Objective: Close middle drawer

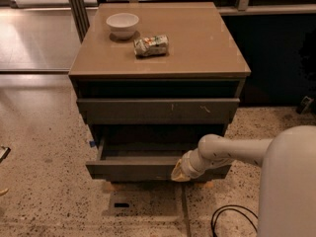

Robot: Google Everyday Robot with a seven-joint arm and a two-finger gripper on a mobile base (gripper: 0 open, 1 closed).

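The middle drawer (133,169) is a dark grey-brown, plain-fronted drawer, pulled partway out of the cabinet. Only a narrow strip of its tray shows behind the front. My gripper (178,174), at the end of my white arm (232,152), presses against the right part of the drawer's front, low near its bottom edge. Above it is the wider front with pale scratch marks (158,110), which stands a little out from the cabinet.
The tan cabinet top (207,43) carries a white bowl (122,24) and a crumpled packet (151,45). A black cable (229,216) lies on the speckled floor to the right. My white body (289,181) fills the lower right corner.
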